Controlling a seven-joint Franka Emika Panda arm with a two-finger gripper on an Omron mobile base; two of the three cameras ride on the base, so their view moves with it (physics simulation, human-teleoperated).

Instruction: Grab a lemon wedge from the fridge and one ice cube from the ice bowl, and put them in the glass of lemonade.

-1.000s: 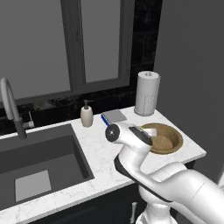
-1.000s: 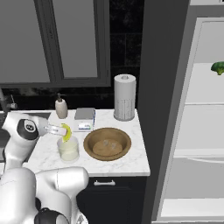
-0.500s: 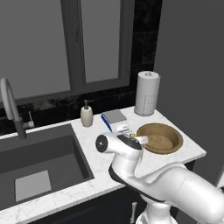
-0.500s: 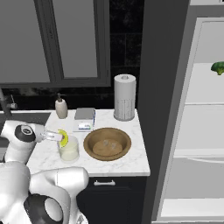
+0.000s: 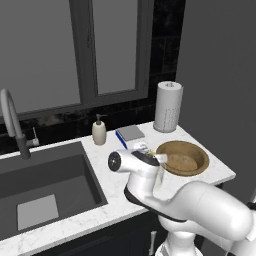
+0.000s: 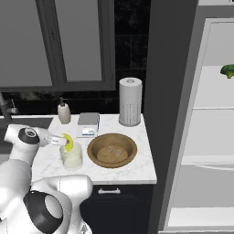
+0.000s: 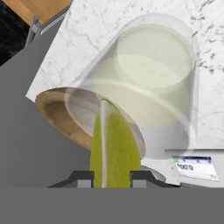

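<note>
My gripper [image 6: 65,141] is shut on the lemon wedge [image 6: 68,142], a yellow-green sliver held just over the rim of the glass of lemonade [image 6: 72,156]. In the hand view the lemon wedge [image 7: 114,151] sits between my two fingertips [image 7: 140,178], pointing at the glass [image 7: 153,83] full of pale liquid. The brown wooden ice bowl [image 6: 112,150] stands right of the glass, with faint pale cubes inside. From the left base view my arm hides most of the glass, and the ice bowl [image 5: 182,158] lies beyond my gripper [image 5: 156,158]. The fridge [image 6: 205,123] stands open on the right.
A white paper towel roll [image 6: 130,101] stands behind the bowl. A beige soap bottle [image 6: 64,113] and a small grey-blue box [image 6: 89,119] sit near the wall. The sink [image 5: 45,190] and its faucet [image 5: 12,120] are to the left. A broccoli floret [image 6: 227,70] lies on a fridge shelf.
My hand has turned and sunk a little with the lemon wedge, bringing it closer over the glass. The bowl and glass have stayed put.
</note>
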